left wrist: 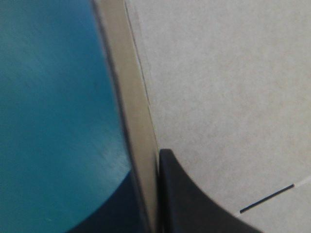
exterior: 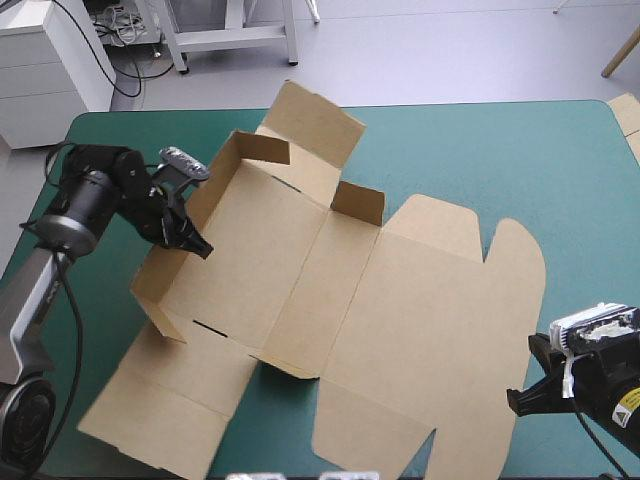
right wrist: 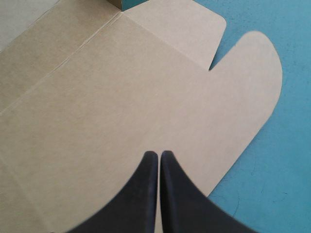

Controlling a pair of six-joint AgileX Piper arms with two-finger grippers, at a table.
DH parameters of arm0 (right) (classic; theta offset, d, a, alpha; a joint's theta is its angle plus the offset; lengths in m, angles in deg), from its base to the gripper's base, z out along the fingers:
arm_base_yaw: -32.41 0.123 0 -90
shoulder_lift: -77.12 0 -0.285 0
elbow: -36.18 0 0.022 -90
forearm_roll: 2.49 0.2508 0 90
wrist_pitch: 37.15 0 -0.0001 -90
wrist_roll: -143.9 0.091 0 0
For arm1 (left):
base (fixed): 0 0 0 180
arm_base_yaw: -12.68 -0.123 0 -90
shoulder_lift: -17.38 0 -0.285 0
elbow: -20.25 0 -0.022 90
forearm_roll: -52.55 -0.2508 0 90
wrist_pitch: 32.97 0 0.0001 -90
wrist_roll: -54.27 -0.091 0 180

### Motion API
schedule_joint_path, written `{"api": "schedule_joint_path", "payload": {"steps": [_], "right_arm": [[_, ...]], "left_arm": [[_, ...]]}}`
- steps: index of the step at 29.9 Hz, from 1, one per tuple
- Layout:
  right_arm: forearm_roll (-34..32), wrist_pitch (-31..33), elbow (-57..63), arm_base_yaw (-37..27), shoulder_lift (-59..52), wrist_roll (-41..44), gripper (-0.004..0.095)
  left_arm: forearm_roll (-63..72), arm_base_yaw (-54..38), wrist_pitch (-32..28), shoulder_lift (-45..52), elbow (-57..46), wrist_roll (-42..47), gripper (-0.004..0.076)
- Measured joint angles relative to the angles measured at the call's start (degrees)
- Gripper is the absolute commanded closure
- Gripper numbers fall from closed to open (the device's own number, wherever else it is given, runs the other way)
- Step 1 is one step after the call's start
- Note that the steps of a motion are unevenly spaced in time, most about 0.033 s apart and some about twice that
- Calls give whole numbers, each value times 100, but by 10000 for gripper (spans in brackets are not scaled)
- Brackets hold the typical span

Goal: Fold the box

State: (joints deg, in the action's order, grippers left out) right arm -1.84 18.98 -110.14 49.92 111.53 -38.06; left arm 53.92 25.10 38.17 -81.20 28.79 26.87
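The brown box point(exterior: 400, 300) lies opened out across the middle of the teal-green table. Its left wall point(exterior: 165, 270) stands raised, and a small far tab point(exterior: 358, 203) is also up. My left gripper point(exterior: 195, 243) is shut on that left wall; in the left wrist view the wall's edge point(left wrist: 136, 121) runs between the black fingers point(left wrist: 184, 204), with the box floor point(left wrist: 233, 97) beside it. My right gripper point(exterior: 520, 400) is shut at the near right, over the flat lid point(right wrist: 121, 97) near its rounded flap point(right wrist: 252, 73), and holds nothing.
A far flap point(exterior: 310, 120) tilts up toward the table's back edge. A near-left flap point(exterior: 160, 410) lies flat at the front. More brown board point(exterior: 625, 115) shows at the table's right edge. Bare teal-green cover point(exterior: 520, 160) lies at the far right.
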Motion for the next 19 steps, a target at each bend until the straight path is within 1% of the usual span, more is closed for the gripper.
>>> {"api": "schedule_joint_path", "payload": {"steps": [3,6,9,11,14,19], "right_arm": [[0,0,0,0,0,0,910],[0,0,0,0,0,0,910],[0,0,0,0,0,0,910],[0,0,0,0,0,0,910],[0,0,0,0,0,0,910],[0,0,0,0,0,0,910]], "left_arm": [[-819,578,4,-337,602,-177,731],[-1379,1001,4,-641,964,-553,731],[-1843,1413,-9,-878,1127,-957,731],[-2084,1634,-58,-963,1147,-1062,731],[-2439,1949,-281,-1048,1153,-1140,732],[-3058,2525,-879,-1055,1153,-1104,731]]}}
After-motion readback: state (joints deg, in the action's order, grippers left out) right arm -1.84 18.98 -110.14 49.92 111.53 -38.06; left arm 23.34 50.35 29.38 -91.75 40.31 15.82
